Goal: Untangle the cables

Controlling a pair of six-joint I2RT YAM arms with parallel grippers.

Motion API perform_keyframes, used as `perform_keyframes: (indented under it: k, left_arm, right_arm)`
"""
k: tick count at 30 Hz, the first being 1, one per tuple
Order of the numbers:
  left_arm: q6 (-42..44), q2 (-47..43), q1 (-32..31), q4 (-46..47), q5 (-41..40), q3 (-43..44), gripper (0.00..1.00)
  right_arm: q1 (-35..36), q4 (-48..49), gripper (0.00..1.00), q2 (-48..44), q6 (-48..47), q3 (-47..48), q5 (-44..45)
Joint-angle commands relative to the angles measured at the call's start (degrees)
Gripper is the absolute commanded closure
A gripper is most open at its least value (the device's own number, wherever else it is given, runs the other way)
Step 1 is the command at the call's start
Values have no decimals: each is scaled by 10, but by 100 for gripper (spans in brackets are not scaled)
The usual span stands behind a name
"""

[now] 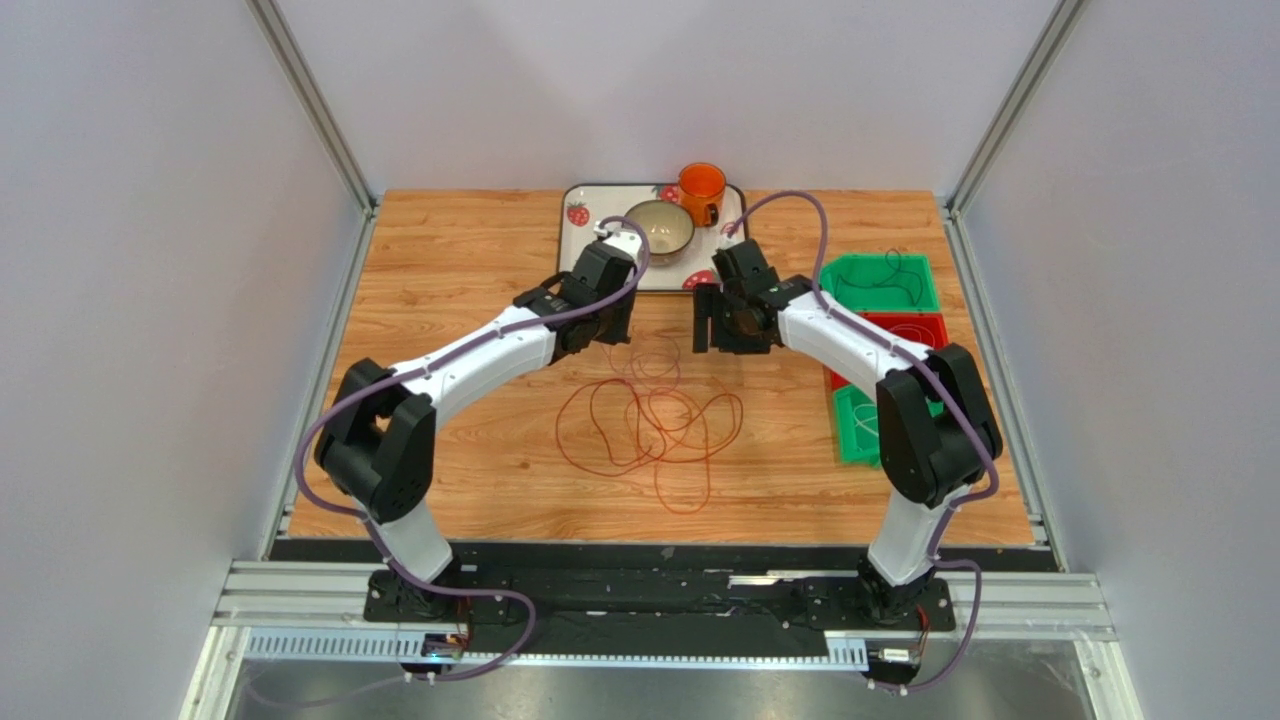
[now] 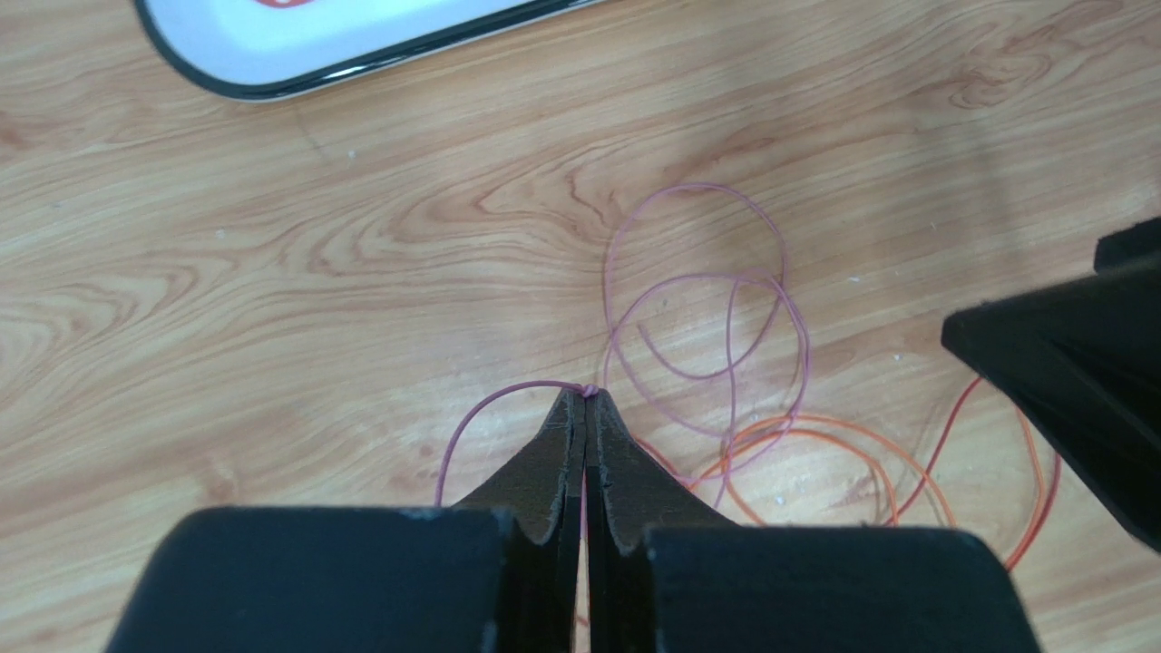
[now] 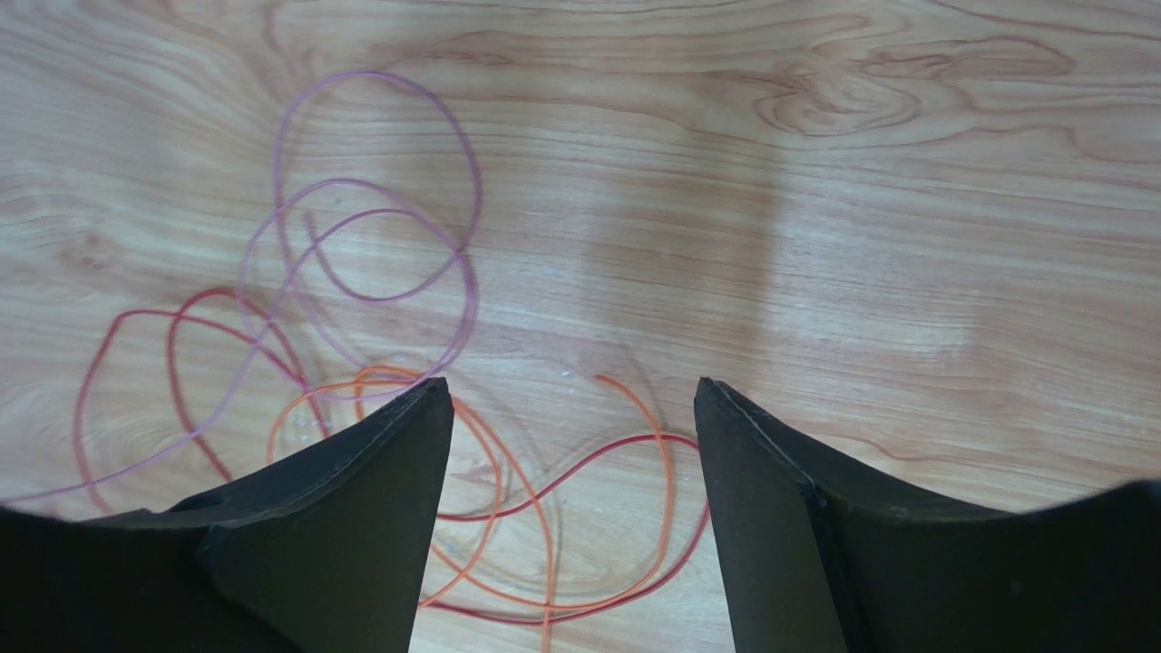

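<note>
top external view: the cables lie as a loose tangle of red, orange and pink loops in the middle of the wooden table, nearer the arms than the tray at the far edge, which carries a bowl and an orange cup. the left gripper and right gripper hang near each other over the far side of the tangle. left wrist view: the left jaws are pressed together with a pink cable pinched right at their tips. from there it curls away in loops over the wood and crosses the orange loops. right wrist view: the right jaws stand wide apart with nothing gripped between them. the tangle lies to their left and beneath them.
</note>
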Motion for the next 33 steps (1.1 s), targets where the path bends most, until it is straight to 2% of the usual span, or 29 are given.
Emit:
perform_keyframes:
  k: [1, 6, 11, 15, 19, 24, 29, 33]
  left_arm:
    - [-6, 42, 1, 58, 13, 14, 100]
    - [-15, 87, 3, 51, -11, 22, 100]
    - [-32, 95, 15, 54, -5, 27, 100]
    - [-32, 106, 27, 74, 22, 26, 100]
    - [-34, 116, 32, 77, 15, 32, 100]
    - [-34, 119, 32, 81, 15, 31, 100]
    - [-35, 120, 32, 84, 15, 29, 100]
    - [-38, 121, 33, 84, 14, 29, 100]
  right_arm:
    - [14, 15, 30, -20, 5, 12, -76]
    - [33, -32, 35, 45, -3, 58, -43]
    - [48, -38, 38, 82, 4, 86, -32]
    - [55, -57, 39, 113, 15, 120, 13]
    - [59, -78, 41, 151, 27, 160, 51]
    - [59, -83, 44, 174, 36, 187, 57]
    - [59, -86, 53, 196, 42, 199, 72]
    - [61, -87, 55, 210, 42, 207, 70]
